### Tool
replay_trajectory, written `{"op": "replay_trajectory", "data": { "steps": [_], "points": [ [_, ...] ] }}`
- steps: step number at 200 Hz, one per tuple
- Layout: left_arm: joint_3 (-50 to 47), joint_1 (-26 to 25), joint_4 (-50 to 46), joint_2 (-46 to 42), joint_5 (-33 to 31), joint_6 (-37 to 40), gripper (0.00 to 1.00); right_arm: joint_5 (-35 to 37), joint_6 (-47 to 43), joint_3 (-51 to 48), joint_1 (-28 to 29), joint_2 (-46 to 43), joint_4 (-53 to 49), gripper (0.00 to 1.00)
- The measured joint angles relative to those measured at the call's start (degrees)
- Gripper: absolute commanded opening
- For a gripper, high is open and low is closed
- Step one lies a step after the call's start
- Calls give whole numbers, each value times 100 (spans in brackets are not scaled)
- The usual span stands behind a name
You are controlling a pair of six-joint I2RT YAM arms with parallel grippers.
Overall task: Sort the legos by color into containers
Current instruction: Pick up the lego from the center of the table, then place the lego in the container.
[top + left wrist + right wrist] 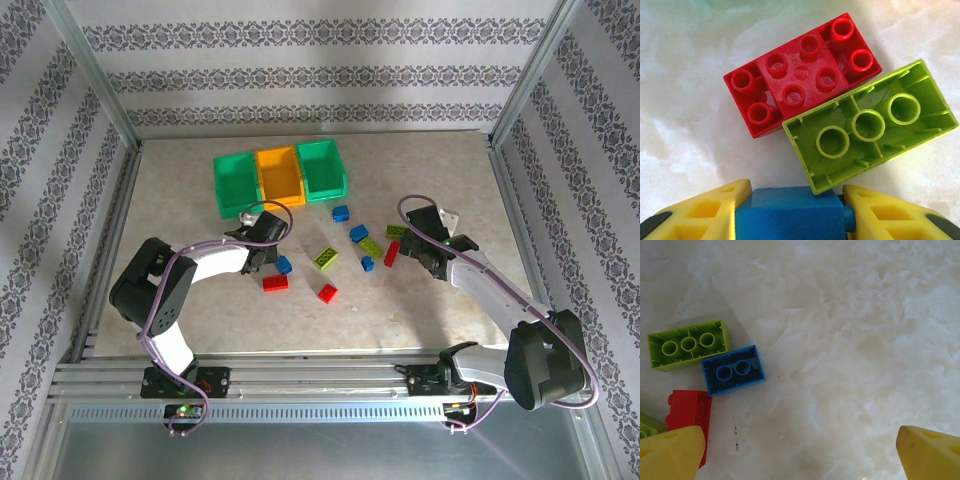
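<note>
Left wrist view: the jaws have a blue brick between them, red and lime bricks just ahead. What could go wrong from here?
1. The blue brick looks pinched with a stud facing one jaw, so it may twist or slip when lifted.
2. The lime brick has a corner right by the blue one; it and the red brick could get nudged.
3. The bins are green and orange, none blue, so a wrong drop is possible.

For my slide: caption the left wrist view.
Left pincer grips blue brick near red brick and upturned lime brick.
</note>
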Motion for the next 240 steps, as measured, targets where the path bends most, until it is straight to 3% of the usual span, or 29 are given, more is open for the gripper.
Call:
{"op": "replay_trajectory", "data": {
  "steps": [45,95,128,186,240],
  "points": [
    [-168,0,-7,-243,181,-2,23,2,11,0,0,-7,-2,98],
    [-103,0,-308,-922,247,201,19,2,31,4,0,-22,-2,98],
    [584,238,-487,-935,409,704,15,2,37,4,2,-46,-2,98],
    [1805,1152,-479,-140,507,1252,15,4,133,4,63,-297,-7,98],
    [2612,1705,-483,874,662,1432,18,4,155,4,63,-365,-24,98]
  ]
}}
